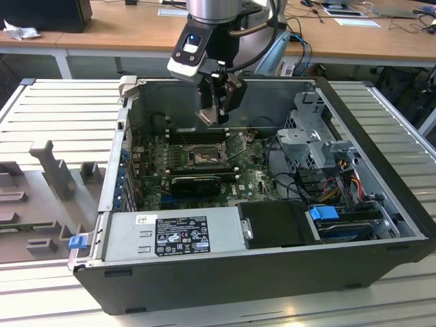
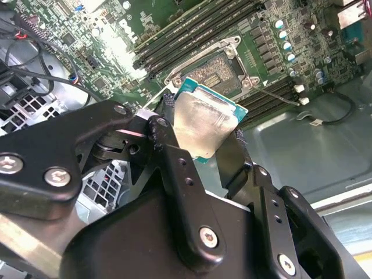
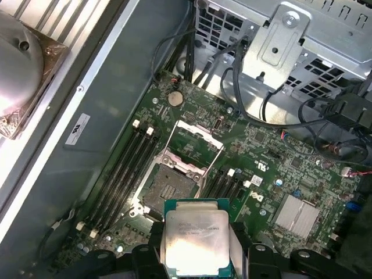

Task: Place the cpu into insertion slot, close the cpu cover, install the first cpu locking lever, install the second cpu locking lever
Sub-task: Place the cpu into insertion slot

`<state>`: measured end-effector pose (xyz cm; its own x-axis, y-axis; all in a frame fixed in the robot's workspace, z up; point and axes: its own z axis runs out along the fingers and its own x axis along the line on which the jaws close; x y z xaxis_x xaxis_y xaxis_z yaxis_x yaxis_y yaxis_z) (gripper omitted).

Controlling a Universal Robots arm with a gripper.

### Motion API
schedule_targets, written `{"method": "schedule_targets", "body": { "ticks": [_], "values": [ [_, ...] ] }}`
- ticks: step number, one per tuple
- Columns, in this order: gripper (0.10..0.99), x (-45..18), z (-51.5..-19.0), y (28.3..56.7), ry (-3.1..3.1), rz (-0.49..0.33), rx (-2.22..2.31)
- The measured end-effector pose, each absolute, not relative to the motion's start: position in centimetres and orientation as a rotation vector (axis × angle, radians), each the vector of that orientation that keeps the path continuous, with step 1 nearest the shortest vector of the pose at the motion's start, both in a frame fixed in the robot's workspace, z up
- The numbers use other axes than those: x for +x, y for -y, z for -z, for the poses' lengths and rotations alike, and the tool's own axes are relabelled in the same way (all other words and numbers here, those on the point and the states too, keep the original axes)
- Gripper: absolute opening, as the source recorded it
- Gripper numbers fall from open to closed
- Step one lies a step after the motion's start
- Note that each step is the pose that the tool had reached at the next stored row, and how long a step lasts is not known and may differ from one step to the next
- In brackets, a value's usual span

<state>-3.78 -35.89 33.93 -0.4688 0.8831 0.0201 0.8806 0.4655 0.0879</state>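
My gripper (image 1: 216, 112) hangs inside the open computer case, shut on the cpu (image 1: 208, 117), above the board's far part. In both wrist views the cpu (image 2: 203, 122) (image 3: 195, 241) shows a silvery top on a green edge, clamped between the black fingers (image 2: 168, 151). The insertion slot (image 3: 168, 189) (image 2: 220, 71) (image 1: 204, 158) lies bare below and just ahead of the chip, its brownish contact field showing. The cpu cover (image 3: 199, 139) stands swung open on the slot's right side. A thin wire lever (image 2: 279, 96) stands out beside the slot.
Dark memory slots (image 3: 125, 168) flank the socket. A black card (image 1: 197, 182) lies in front of it, and a grey power supply (image 1: 174, 235) sits at the case front. A metal drive cage (image 1: 313, 136) with cables (image 1: 340, 177) fills the exterior view's right.
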Motion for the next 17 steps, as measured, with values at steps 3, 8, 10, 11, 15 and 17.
{"method": "schedule_targets", "body": {
  "ticks": [3,8,10,11,15,17],
  "values": [
    [0.525,-3.78,-33.79,35.89,-2.662,-0.133,1.609],
    [0.525,-3.78,-33.72,35.89,-2.649,-0.133,1.629],
    [0.525,-3.78,-33.68,35.89,-2.638,-0.133,1.645],
    [0.525,-3.78,-33.66,35.89,-2.635,-0.133,1.651],
    [0.525,-3.78,-33.52,35.89,-2.604,-0.132,1.696],
    [0.525,-3.78,-33.49,35.89,-2.595,-0.131,1.71]
  ]
}}
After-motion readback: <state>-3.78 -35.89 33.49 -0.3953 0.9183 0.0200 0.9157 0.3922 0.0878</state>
